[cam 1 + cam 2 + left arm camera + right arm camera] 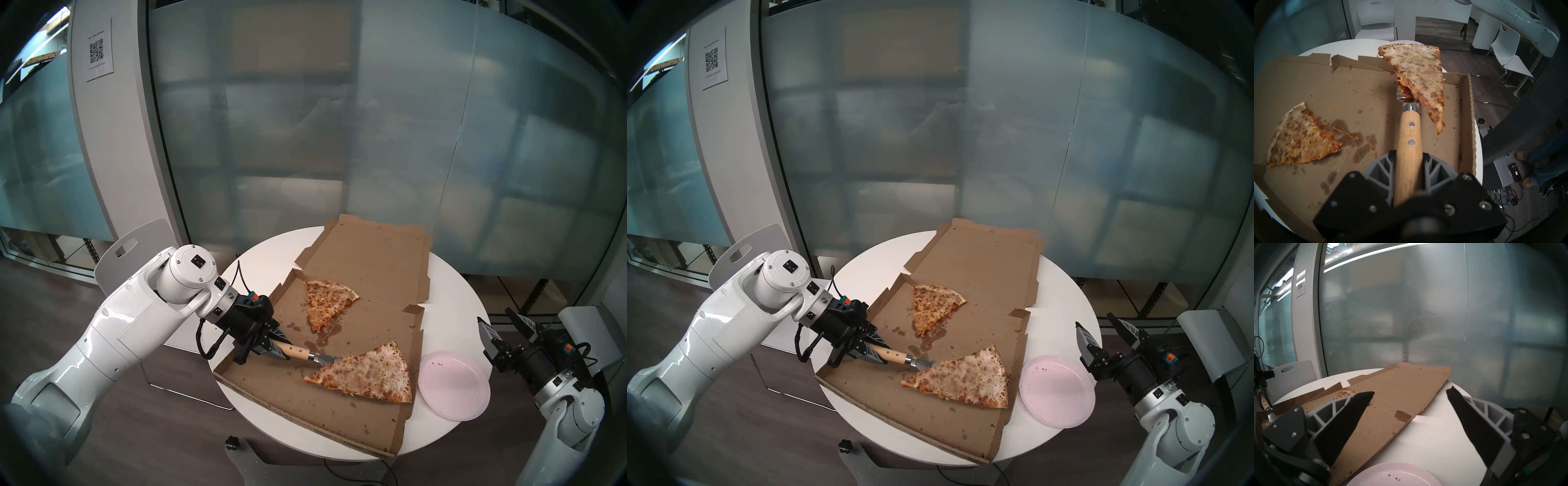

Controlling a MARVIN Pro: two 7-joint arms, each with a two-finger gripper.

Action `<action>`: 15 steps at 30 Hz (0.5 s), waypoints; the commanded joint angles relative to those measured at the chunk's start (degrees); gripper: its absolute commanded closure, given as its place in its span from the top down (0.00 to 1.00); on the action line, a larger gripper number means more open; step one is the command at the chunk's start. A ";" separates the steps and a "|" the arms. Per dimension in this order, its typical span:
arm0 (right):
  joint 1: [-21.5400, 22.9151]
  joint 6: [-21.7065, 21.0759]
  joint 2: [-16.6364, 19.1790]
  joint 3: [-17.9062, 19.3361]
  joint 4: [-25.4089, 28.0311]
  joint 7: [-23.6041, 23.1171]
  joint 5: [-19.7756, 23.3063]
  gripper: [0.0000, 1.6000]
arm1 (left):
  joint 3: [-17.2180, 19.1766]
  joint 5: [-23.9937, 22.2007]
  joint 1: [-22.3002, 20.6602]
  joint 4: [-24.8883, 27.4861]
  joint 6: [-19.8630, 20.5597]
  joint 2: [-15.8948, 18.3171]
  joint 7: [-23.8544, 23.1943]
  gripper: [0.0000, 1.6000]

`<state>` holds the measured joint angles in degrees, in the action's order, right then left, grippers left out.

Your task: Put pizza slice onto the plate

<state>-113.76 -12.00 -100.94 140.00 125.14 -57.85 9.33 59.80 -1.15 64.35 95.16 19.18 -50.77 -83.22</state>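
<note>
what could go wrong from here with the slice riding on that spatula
1. The pizza slice sits off-centre on the spatula blade, its tip drooping unsupported past the handle, so it could fold or slide off.
2. The box wall stands between the slice and the plate; a low pass might snag the crust.
3. The plate lies loose near the table edge; a nudge could shove it off.

pale pink plate (454,387), brown-speckled whitish pizza slice (369,373)

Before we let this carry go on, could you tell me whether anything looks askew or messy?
The pizza slice sits off-centre on the spatula, its tip drooping unsupported beside the handle. Grease stains and torn scraps mark the pizza box by the smaller slice.
</note>
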 commanded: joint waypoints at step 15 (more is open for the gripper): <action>0.47 -0.04 -0.17 3.63 0.47 -1.61 2.29 1.00 | -4.17 1.98 -8.14 -3.97 2.01 -8.85 0.45 0.00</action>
<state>-113.69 -12.00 -101.43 143.14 124.89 -59.30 10.55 55.95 0.56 59.55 91.48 20.81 -56.21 -83.16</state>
